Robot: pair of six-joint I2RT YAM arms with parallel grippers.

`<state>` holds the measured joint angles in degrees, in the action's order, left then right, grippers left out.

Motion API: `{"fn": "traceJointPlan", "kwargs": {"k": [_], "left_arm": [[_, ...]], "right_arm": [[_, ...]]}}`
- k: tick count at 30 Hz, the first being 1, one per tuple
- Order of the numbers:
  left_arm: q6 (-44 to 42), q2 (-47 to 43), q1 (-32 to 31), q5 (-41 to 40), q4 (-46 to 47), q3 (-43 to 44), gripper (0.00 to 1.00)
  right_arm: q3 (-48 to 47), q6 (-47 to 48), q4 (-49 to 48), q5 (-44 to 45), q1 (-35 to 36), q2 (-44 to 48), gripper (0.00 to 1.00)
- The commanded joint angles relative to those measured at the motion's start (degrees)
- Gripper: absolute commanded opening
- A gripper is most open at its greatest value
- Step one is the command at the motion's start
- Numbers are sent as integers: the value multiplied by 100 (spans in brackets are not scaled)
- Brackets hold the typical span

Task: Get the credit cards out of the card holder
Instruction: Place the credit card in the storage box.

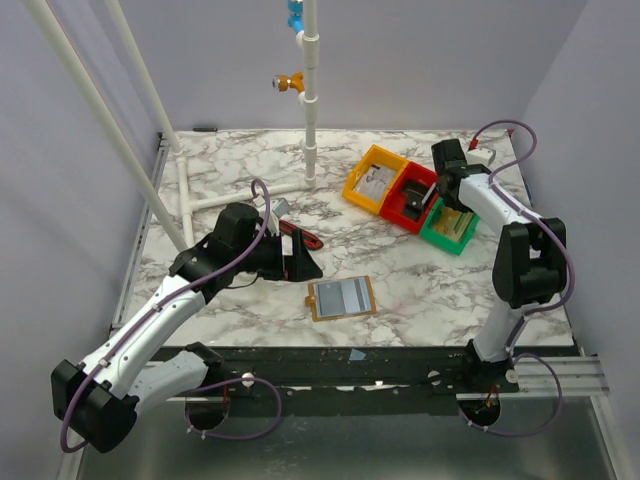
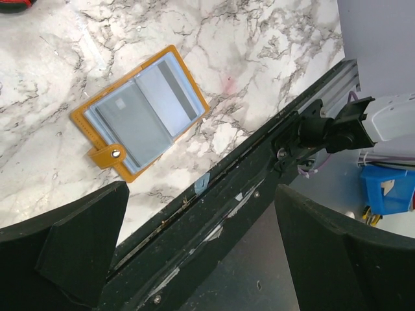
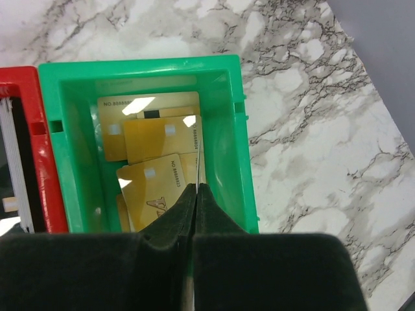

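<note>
Card holder (image 2: 107, 155) is seen lying open on the table (image 1: 420, 290), gold credit cards lying in the green bin; left fingers (image 2: 78, 246) are spread wide, right fingers (image 3: 162, 227) pressed shut.

One card holder (image 2: 107, 155), several credit cards (image 2: 128, 122), three bins (image 1: 359, 168)

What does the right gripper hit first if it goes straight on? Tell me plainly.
The shut right gripper points down into the green bin; going straight on, it would probably meet the gold cards lying there first; its height above them is unclear.
</note>
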<state>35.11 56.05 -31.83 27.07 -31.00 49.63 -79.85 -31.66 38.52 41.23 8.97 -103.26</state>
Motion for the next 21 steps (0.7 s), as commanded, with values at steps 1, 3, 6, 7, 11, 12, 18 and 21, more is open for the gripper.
{"fn": "traceJointPlan", "kwargs": {"k": [1,3,6,7,11,12,18,21], "left_arm": [[-110,-7,41,-159,-107,180,99],[-110,2,37,-156,-111,179,99],[-110,7,38,-173,-125,188,99],[-110,14,37,-175,-114,188,99],[-101,55,37,-158,-124,220,99],[-106,57,37,-164,-133,236,99],[-101,119,38,-203,-160,326,99],[-85,155,37,-226,-169,362,99]], "right_arm": [[-120,-7,-109,283,-96,-268,1],[-43,-1,-181,241,-139,-297,1],[20,17,-251,206,-162,-333,9],[31,26,-273,174,-159,-335,17],[23,37,-309,-79,-159,-290,55],[31,37,-319,-139,-159,-246,61],[-20,58,-319,-572,-159,130,76],[-46,67,-288,-760,-159,324,79]]}}
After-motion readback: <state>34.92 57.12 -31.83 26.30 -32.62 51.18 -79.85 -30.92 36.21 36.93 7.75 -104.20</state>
